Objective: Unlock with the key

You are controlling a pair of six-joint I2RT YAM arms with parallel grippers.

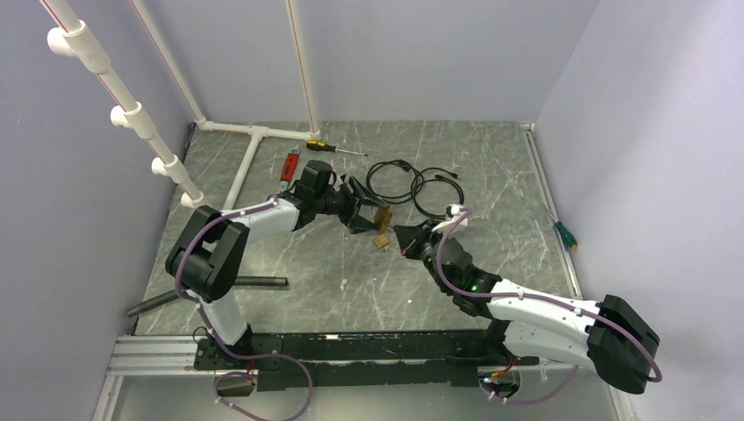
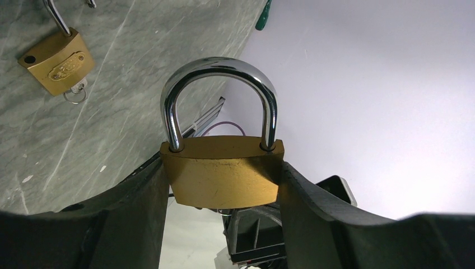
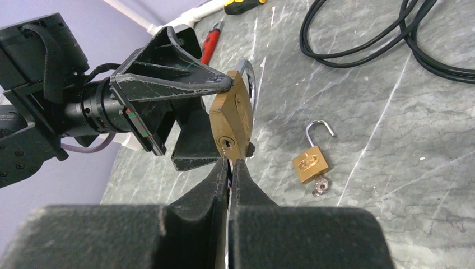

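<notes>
My left gripper (image 2: 224,188) is shut on a brass padlock (image 2: 224,174) and holds it above the table, its steel shackle (image 2: 218,73) closed. In the right wrist view the padlock (image 3: 232,120) faces me with its keyhole (image 3: 224,143) just ahead of my right gripper (image 3: 231,165). That gripper is shut on a thin key (image 3: 229,175), of which only a sliver shows between the fingers, with its tip at the keyhole. In the top view the padlock (image 1: 383,217) sits between the left gripper (image 1: 361,213) and the right gripper (image 1: 405,239).
A second brass padlock (image 3: 311,163) with an open shackle and a key (image 3: 319,184) in it lies on the table. Black cables (image 1: 412,180), a yellow-handled screwdriver (image 1: 320,146), a red tool (image 1: 290,165), a green screwdriver (image 1: 564,235) and white pipes (image 1: 254,145) lie around.
</notes>
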